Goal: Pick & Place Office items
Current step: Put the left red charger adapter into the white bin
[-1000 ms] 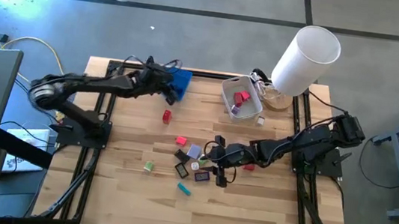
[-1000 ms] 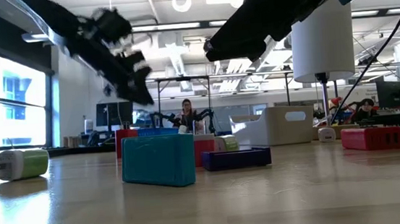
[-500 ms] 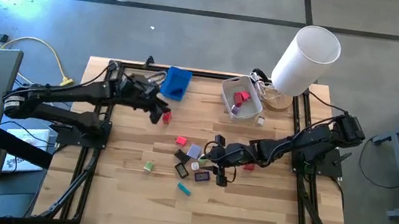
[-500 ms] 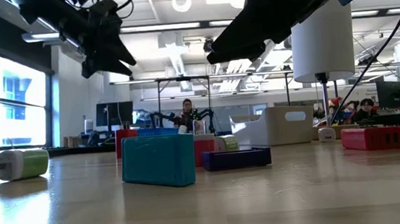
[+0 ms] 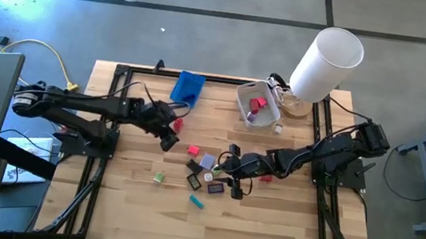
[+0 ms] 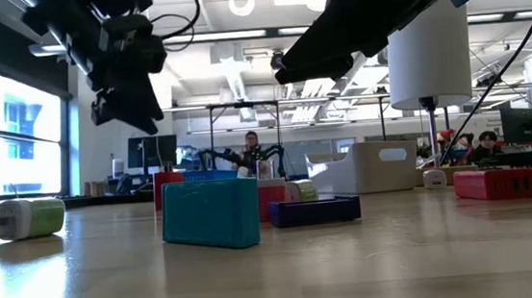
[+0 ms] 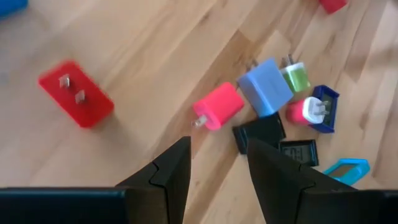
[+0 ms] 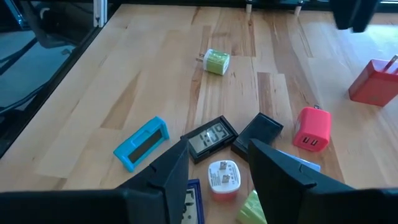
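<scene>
My left gripper (image 5: 169, 137) hung above the wood with its fingers (image 7: 168, 171) parted by a narrow gap and nothing between them. Just beside it on the far side lay a red plug block (image 7: 76, 93), boxy and glossy, two metal prongs facing up. A little to its right sat a pink charger cube (image 7: 216, 106) with rounded corners.

My right gripper (image 5: 227, 169) hovered over the cluster at mid-table, its fingers (image 8: 163, 177) likewise slightly apart and empty. Under it lay a flat black digital clock (image 8: 209, 138), a plain black rectangle (image 8: 257, 134), a round white-and-pink plug (image 8: 224, 177), a lavender cube (image 7: 265, 86) and a purple piece (image 5: 215, 188). A teal slab (image 5: 196, 201) lay nearer, and a small green-and-white charger (image 5: 158, 178) sat apart to the left.

At the far edge a blue plastic tray (image 5: 188, 88) lay open. To its right the translucent white bin (image 5: 244, 101) held a red piece (image 5: 257, 104) and a purple one (image 5: 251, 118).
</scene>
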`<control>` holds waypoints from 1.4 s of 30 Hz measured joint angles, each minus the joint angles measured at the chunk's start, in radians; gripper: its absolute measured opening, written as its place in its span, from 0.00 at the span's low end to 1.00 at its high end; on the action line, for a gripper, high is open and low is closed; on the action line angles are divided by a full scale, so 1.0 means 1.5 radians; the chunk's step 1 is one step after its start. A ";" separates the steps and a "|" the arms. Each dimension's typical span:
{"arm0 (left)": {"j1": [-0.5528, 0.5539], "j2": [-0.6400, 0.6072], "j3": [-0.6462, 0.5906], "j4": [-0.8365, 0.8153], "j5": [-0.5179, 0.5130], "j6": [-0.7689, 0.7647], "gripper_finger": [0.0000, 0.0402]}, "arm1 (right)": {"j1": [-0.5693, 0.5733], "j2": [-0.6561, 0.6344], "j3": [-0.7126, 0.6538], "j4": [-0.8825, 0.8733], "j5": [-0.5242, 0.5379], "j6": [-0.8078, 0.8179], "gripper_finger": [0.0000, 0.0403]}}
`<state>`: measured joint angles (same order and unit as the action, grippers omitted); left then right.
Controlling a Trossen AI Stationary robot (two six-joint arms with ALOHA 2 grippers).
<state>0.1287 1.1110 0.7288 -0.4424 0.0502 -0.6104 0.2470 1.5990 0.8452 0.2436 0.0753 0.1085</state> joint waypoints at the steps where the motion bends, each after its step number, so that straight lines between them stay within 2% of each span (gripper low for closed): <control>1: -0.004 0.000 0.000 -0.002 0.000 -0.009 0.38 | 0.000 0.000 0.000 0.000 0.000 0.000 0.38; 8: -0.018 0.000 0.000 -0.002 0.001 -0.014 0.38 | 0.000 0.000 0.000 0.000 0.000 0.000 0.38; 13: -0.013 0.000 0.000 -0.008 0.000 0.043 0.38 | 0.000 0.000 0.000 0.000 0.000 0.000 0.38; 16: -0.013 0.000 0.000 -0.009 -0.003 0.042 0.42 | 0.000 0.000 0.000 0.000 0.000 0.000 0.38; 20: -0.013 0.000 0.000 -0.013 -0.012 0.039 0.53 | 0.000 0.000 0.000 -0.001 0.000 -0.001 0.38; 25: -0.013 0.000 0.000 -0.055 -0.074 -0.036 0.64 | 0.000 0.000 0.000 -0.005 0.000 -0.002 0.38; 29: -0.016 0.000 0.000 -0.081 -0.113 -0.133 0.66 | 0.000 0.000 0.000 -0.005 0.000 -0.003 0.38; 34: -0.052 0.000 -0.016 -0.078 -0.215 -0.188 0.66 | 0.000 0.000 0.000 -0.005 0.000 -0.003 0.38; 42: -0.062 0.000 -0.033 -0.074 -0.231 -0.217 0.66 | 0.000 0.000 0.000 -0.005 0.000 -0.003 0.38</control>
<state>0.0350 1.1107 0.6800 -0.5527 -0.2961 -0.9356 0.2466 1.5990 0.8452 0.2359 0.0750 0.1043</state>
